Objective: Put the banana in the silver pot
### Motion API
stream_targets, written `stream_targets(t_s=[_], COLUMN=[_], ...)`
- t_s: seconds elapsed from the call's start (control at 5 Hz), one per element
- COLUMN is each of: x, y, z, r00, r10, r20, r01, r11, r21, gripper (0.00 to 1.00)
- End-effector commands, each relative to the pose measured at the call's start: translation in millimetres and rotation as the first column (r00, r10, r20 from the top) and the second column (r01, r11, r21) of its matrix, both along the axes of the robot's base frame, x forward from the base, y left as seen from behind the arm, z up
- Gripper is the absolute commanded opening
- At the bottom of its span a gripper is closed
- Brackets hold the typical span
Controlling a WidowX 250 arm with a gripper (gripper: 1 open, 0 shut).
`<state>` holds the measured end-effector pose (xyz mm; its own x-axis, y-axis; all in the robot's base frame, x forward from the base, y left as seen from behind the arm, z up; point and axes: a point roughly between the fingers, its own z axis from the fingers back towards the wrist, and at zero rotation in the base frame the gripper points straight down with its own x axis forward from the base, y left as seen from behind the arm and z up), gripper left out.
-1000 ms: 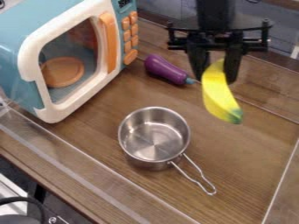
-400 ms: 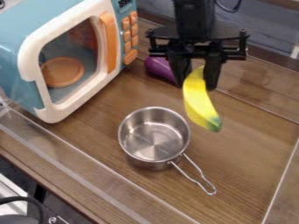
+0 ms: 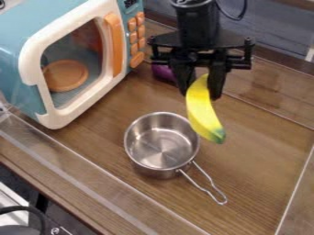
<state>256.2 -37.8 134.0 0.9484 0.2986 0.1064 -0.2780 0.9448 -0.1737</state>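
Holding one banana above the counter, beside one silver pot

Counted nearest the camera: one dark object with a cable (image 3: 22,218), cut by the lower left corner, its kind not determinable. Beyond it, one silver pot (image 3: 161,144) stands upright on the wooden surface (image 3: 110,165), its single wire loop handle extending toward the lower right of the view. The interior shows bare metal.

One banana (image 3: 203,108), yellow with a green lower tip, hangs from one black gripper (image 3: 199,83). The jaws are closed on its upper end; the finger contact is partly hidden. The banana tilts, its lower tip toward the right of the view. In the view it lies to the right of the pot's rim and does not overlap the opening. Its height over the surface cannot be determined.

To the left, one teal-and-white toy microwave (image 3: 55,107) stands near the pot, apart from it, with one round orange piece (image 3: 66,75) visible inside. No object is seen standing between banana and pot.

Farther back, one purple toy (image 3: 162,72) lies beside the microwave, largely concealed behind the gripper. One gray panel (image 3: 280,37) is noted at the rear.
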Motion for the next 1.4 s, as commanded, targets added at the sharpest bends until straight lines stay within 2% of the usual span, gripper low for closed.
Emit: stream_targets(t_s=[0.0,1.2], x=[-0.5,-9.6], y=[5.3,20.5], z=[9.1,-4.2], r00=[0.999,0.999], r10=[0.007,0.027], r20=[0.047,0.04], r01=[-0.008,-0.028], r11=[1.0,0.999], r21=[0.006,0.037], gripper=[0.0,0.0])
